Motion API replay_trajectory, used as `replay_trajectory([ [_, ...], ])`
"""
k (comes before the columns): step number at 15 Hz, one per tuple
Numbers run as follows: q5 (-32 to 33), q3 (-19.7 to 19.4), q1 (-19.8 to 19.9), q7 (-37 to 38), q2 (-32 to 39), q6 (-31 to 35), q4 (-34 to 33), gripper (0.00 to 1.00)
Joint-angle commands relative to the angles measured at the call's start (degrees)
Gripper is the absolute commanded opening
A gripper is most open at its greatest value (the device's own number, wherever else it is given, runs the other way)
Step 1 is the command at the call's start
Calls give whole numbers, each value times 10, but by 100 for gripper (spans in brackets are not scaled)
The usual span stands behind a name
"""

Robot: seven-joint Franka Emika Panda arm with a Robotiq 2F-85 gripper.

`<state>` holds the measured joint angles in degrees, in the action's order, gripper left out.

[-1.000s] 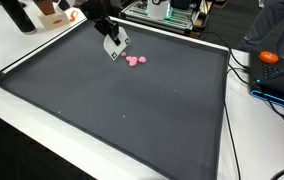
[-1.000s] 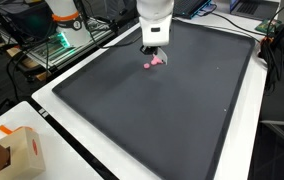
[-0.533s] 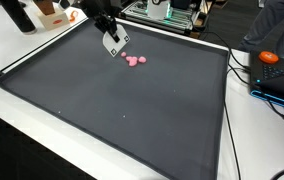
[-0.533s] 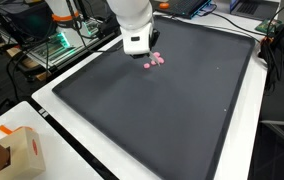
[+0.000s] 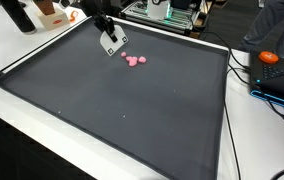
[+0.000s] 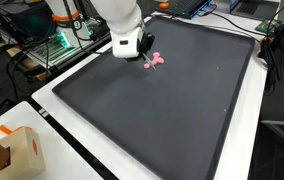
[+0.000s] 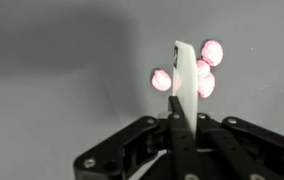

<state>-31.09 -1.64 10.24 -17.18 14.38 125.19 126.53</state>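
- Now, the hand – how is it set?
- Fingers are seen pressed together, a flat, pale plate gripped between them.
- And the pink pieces?
- Left loose on the dark mat, just beside the fingertips – none lifted, none moved off.

White arm, black gripper.
In an exterior view the arm is a smooth, rounded white shell, and the gripper below it is black with pale patches. The wrist view shows matte black angular links pinned with round silvery screws. A flat, pale plate stands at the middle.
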Motion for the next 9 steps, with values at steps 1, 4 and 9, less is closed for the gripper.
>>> replay_trajectory([
  [1, -12, -1, -1, -13, -16, 28, 30, 1],
  [4, -5, 0, -3, -10, -18, 42, 38, 1],
  [9, 13, 4, -14, -3, -20, 64, 45, 1],
])
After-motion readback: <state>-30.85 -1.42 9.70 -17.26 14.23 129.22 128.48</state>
